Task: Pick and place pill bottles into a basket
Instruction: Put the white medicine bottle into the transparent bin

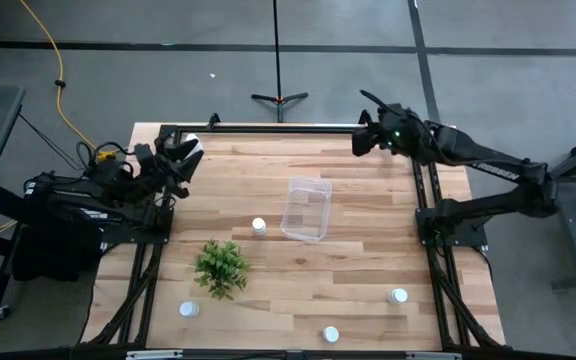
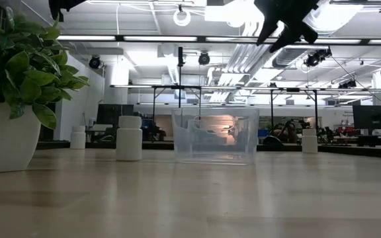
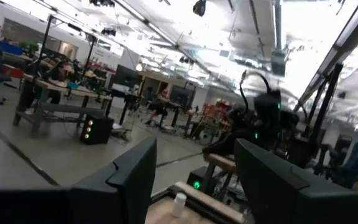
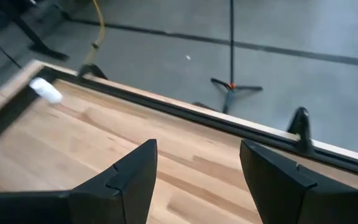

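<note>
So these little white cylindrical pill bottles with round white caps look about as light as it gets. Hard smooth plastic, probably a bit slick, and standing upright they'd tip with a careless nudge. My guess is the safest hold is across the body just under the cap, fingers coming straight down.

Where they are: one point(image 1: 258, 226) sits mid-tabletop, just left of the small clear plastic rectangular bin with rounded corners point(image 1: 306, 209), which stands near the centre of the wooden tabletop point(image 1: 368, 250). Another point(image 1: 188, 309) is by the near-left corner, one point(image 1: 330, 334) at the near edge around the middle, one point(image 1: 399, 296) toward the near-right corner. The bin looks empty to me, so nothing's placed yet.

Neither pincer is down at a bottle. The left gripper point(image 1: 190, 152) is up at the far-left corner, fingers spread apart in its wrist view, well apart from the nearest bottle. The right gripper point(image 1: 364, 135) hangs over the far edge toward the right corner, fingers likewise apart with nothing between them, and every bottle is well below it.

The small green leafy plant in a white pot point(image 1: 221, 265) sits near that left-side bottle, so watch the approach there.
</note>
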Available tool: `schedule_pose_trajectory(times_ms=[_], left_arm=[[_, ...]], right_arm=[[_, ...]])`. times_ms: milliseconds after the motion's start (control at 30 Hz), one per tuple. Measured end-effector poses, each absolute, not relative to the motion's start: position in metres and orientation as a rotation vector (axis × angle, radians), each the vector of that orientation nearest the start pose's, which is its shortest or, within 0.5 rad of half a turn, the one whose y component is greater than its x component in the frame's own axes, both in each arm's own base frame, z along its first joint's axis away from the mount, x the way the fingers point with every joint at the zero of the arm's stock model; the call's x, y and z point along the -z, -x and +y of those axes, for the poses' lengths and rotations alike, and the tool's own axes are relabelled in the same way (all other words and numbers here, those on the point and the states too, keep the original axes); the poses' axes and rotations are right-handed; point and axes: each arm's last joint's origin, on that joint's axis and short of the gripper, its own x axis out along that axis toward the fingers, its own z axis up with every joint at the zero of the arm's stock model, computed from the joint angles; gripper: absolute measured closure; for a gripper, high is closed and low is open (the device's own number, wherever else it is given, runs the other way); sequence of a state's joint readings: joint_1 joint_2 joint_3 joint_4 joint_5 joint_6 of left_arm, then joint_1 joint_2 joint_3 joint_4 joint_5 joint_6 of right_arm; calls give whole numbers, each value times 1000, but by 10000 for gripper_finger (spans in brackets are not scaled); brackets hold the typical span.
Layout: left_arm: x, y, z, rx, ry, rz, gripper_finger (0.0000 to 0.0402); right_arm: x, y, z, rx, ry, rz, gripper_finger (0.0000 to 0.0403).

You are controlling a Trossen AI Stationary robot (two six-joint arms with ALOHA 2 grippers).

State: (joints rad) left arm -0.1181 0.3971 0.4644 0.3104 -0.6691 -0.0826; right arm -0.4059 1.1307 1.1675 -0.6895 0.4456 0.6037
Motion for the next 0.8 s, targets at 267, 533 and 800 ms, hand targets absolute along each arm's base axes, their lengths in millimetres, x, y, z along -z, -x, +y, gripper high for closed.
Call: schedule_pose_trajectory(times_ms=[267, 533, 800], left_arm=[[-315, -103, 6, -530, 228, -371, 153], [-315, -103, 6, -530, 228, -370, 153], [-313, -103, 6, -537, 218, -350, 153]], right_arm=[[-345, -200, -123, 1074, -623, 487, 183], [-330, -188, -143, 1144, -700, 612, 183], [-321, -176, -157, 1251, -715, 700, 183]])
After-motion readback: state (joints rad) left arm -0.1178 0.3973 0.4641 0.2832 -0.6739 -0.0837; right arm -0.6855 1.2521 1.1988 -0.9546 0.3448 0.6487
